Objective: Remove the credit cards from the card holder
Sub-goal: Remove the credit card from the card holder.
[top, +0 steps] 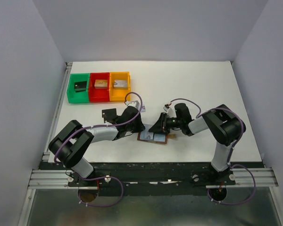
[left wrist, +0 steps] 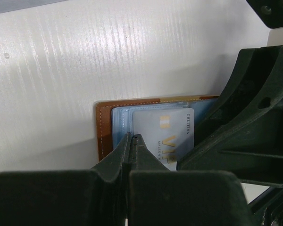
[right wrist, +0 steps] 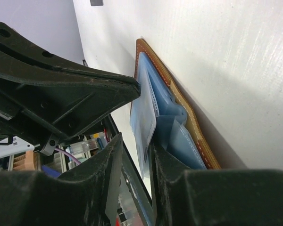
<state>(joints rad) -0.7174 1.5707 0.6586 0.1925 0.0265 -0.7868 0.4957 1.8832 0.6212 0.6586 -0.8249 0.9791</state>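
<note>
Closely, we see the right gripper (right wrist: pixel 136 143) with its jaws a little apart, straddling a thin pale blue leaf (right wrist: pixel 146 117) that stands up from the card holder (right wrist: pixel 191 117). The leaf lies against one finger with a sliver of space on the other side, and we cannot tell whether it is a card or a flap of the lining. The left gripper (left wrist: pixel 134 137) has its jaws closed to a hairline slit, tips down on the blue lining in the holder's left part; we cannot make out anything pinched between them. Just beside those tips a grey card (left wrist: pixel 167 134) with gold VIP lettering lies flat against the lining, its lower corner hidden behind the right gripper's dark body. The holder lies open on the white table (left wrist: pixel 85 61), its brown leather border showing around the lining. From above, we see both grippers meeting over it near the table's front middle. Well apart, at the back left, a green bin (top: pixel 70 92), a red bin (top: pixel 99 98) and an orange bin (top: pixel 119 98) stand in a touching row.
</note>
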